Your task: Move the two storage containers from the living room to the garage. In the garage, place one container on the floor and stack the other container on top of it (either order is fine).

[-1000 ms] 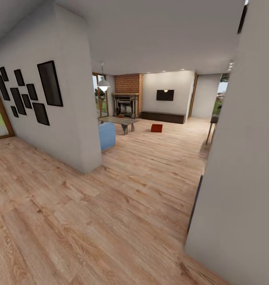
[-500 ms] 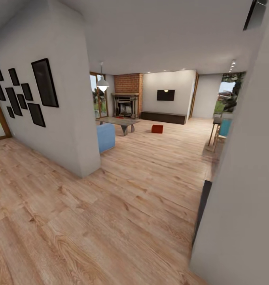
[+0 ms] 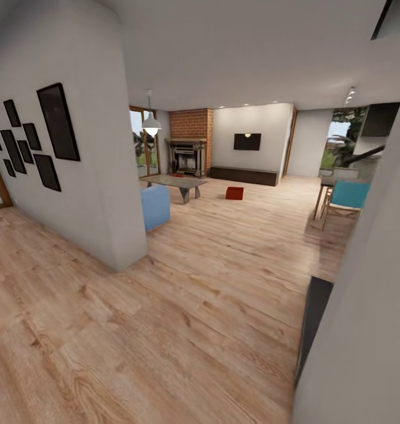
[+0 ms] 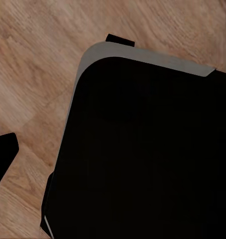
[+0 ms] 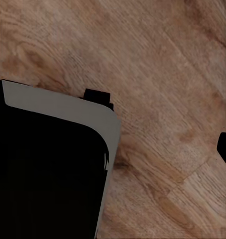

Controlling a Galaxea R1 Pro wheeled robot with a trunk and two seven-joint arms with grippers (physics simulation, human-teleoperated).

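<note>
Task's barely begun: one red-orange open-top box sits beside the grey low table; gripper states? Can't tell.

Head view: stands in a passage, faces forward and slightly down, looking past a white wall corner on the left and a close wall edge on the right. Far ahead lies the living room, with a brick fireplace and a wall-mounted screen at the back; all of that is distant. Wood-plank floor runs from the near foreground to the far room.

Left wrist view: points down, close over the planks; a dark rounded robot body blocks most of the frame.

Right wrist view: likewise downward and close above planks, dark robot body at one side.

Shared ground: the same wood floor in all three.
</note>
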